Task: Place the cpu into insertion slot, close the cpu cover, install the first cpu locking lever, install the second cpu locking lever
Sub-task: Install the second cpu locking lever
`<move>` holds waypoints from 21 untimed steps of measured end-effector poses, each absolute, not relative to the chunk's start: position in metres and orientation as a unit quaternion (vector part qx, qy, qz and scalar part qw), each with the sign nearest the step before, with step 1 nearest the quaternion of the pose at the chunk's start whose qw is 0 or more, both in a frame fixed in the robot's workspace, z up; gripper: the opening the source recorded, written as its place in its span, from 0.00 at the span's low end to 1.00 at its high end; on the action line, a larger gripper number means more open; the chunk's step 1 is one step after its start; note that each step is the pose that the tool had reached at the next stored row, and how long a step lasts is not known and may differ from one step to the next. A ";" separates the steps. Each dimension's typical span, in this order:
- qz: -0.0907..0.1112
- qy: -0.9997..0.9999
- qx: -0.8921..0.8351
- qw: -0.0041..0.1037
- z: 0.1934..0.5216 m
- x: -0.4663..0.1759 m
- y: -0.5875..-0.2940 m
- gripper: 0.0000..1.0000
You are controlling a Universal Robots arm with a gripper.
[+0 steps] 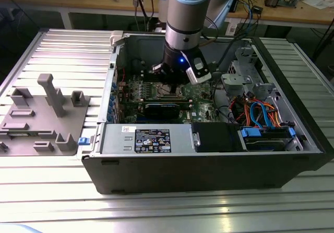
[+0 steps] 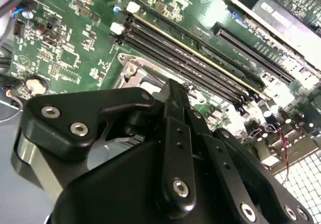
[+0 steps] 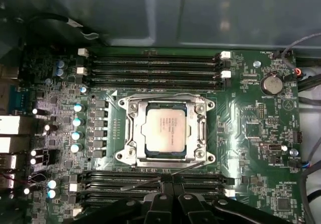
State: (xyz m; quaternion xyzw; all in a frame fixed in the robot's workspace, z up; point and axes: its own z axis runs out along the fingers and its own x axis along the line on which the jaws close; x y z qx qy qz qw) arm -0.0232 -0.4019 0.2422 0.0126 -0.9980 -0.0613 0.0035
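Cpu (image 3: 167, 129) seated in insertion slot, cpu cover (image 3: 131, 129) apparently closed.

Gripper (image 3: 168, 204): cut off by edge in first wrist view; finger state indeterminable. Insertion slot (image 2: 131, 73): mostly hidden behind gripper body in second wrist view. Levers: too thin to judge.

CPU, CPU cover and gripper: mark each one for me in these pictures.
cpu (image 3: 166, 129), first wrist view, centre of its silvery top.
cpu cover (image 3: 131, 125), first wrist view, a side bar of the frame, closed around the chip.
gripper (image 3: 173, 200), first wrist view, between its black fingertips.
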 end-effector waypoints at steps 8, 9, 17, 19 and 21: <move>-0.075 -0.997 0.013 0.004 0.239 -0.033 -0.405 0.11; -0.076 -0.997 0.013 0.004 0.238 -0.033 -0.405 0.11; -0.080 -0.997 0.012 0.006 0.232 -0.042 -0.408 0.11; -0.082 -0.997 0.012 0.007 0.231 -0.044 -0.409 0.11; -0.084 -0.996 0.013 0.007 0.229 -0.045 -0.410 0.11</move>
